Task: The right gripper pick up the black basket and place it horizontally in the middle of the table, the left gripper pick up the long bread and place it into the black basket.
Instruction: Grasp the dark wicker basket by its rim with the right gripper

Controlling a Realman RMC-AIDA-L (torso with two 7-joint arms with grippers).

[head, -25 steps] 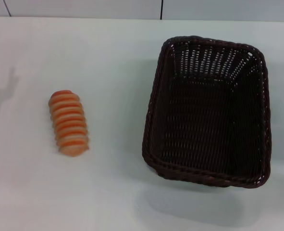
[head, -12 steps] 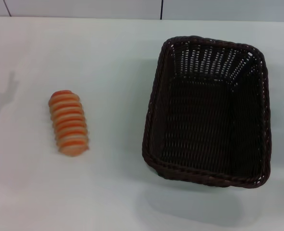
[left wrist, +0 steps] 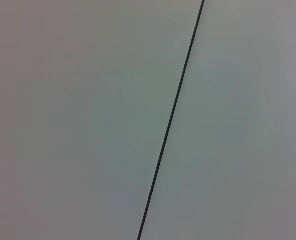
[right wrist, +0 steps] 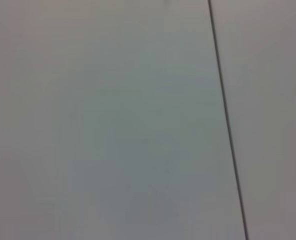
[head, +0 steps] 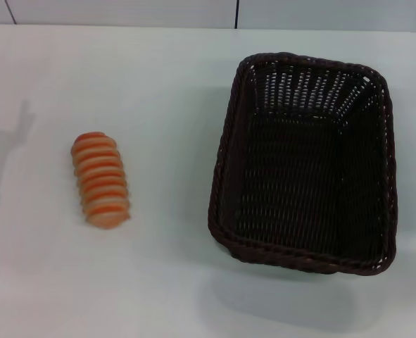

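The black basket (head: 306, 162) stands on the right side of the white table (head: 165, 91) in the head view, its long side running front to back, and it is empty. The long bread (head: 100, 179), with orange and cream stripes, lies on the table's left side, well apart from the basket. Neither gripper shows in any view. Both wrist views show only a plain pale surface crossed by a thin dark line.
A pale wall with a dark vertical seam (head: 236, 14) runs behind the table's far edge. A faint shadow (head: 7, 141) lies on the table at the far left. Bare tabletop lies between the bread and the basket.
The faint shadow at the table's left edge has shifted slightly. The bread and the basket have not moved.
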